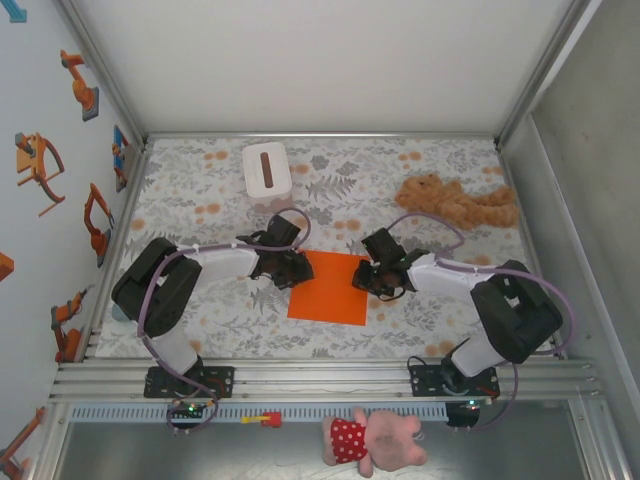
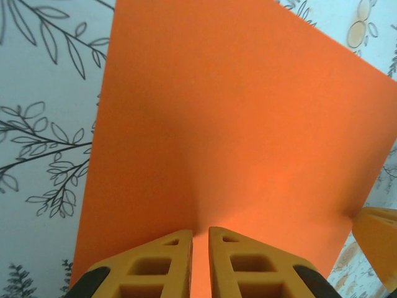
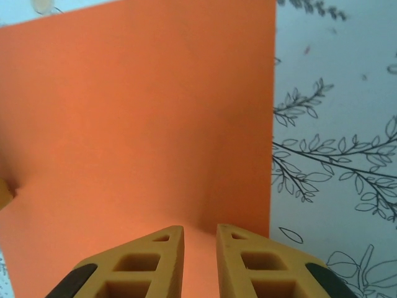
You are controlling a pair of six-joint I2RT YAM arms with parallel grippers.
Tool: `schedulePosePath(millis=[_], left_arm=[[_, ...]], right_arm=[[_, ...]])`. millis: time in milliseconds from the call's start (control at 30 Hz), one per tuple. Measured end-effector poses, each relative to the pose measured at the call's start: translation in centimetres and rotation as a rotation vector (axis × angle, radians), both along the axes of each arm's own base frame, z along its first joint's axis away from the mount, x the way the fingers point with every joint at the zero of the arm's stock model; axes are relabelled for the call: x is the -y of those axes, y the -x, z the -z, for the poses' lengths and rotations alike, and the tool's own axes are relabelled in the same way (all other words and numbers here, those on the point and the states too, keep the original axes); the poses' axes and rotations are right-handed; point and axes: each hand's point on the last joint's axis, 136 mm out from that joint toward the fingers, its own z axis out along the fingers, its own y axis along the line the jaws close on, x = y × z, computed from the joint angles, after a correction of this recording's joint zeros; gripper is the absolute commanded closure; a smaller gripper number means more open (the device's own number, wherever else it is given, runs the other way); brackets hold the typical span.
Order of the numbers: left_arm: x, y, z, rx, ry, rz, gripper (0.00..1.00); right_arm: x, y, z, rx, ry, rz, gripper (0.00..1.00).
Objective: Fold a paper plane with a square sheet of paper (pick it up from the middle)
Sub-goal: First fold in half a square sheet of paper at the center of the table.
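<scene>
From above, the orange paper (image 1: 328, 290) lies flat on the flowered bench (image 1: 200, 200), in the middle between the two arms. The left hand (image 1: 290, 272) is down at its left edge and the right hand (image 1: 362, 280) is down at its right edge, facing each other across the sheet. A white box (image 1: 266, 172) stands farther back on the left, and a tan plush (image 1: 455, 202) lies at the back right, well apart from the paper.

In the left wrist view, the left hand (image 2: 200, 233) is clenched on the near edge of the paper (image 2: 236, 124). Only a thin slit is left between its yellow fingers, and the sheet rises in a soft ridge into that slit. A finger (image 2: 378, 239) of the right hand touches the far edge.

In the right wrist view, the right hand (image 3: 200, 228) is part open at the paper's near edge. The gap is a little wider, with orange showing in it. The patterned bench (image 3: 335, 155) lies to the right of the sheet
</scene>
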Motion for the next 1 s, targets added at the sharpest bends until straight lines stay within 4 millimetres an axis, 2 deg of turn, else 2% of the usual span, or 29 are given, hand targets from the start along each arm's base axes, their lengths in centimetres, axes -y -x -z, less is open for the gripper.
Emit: schedulePosePath(millis=[433,733,1000], left_arm=[[0.6,-0.2,0.1,0.0,0.031,-0.005,0.82],[0.7,-0.2,-0.5,0.051,0.1,-0.026,0.63],[0.5,-0.2,-1.3,0.114,0.163,-0.045,0.46]], right_arm=[[-1.2,-1.1,0.1,0.027,-0.057,0.011,0.81],[-1.9,-1.1,0.1,0.029,-0.098,0.003,0.81],[-3.3,-1.8,0.1,0.032,-0.165,0.003,0.83]])
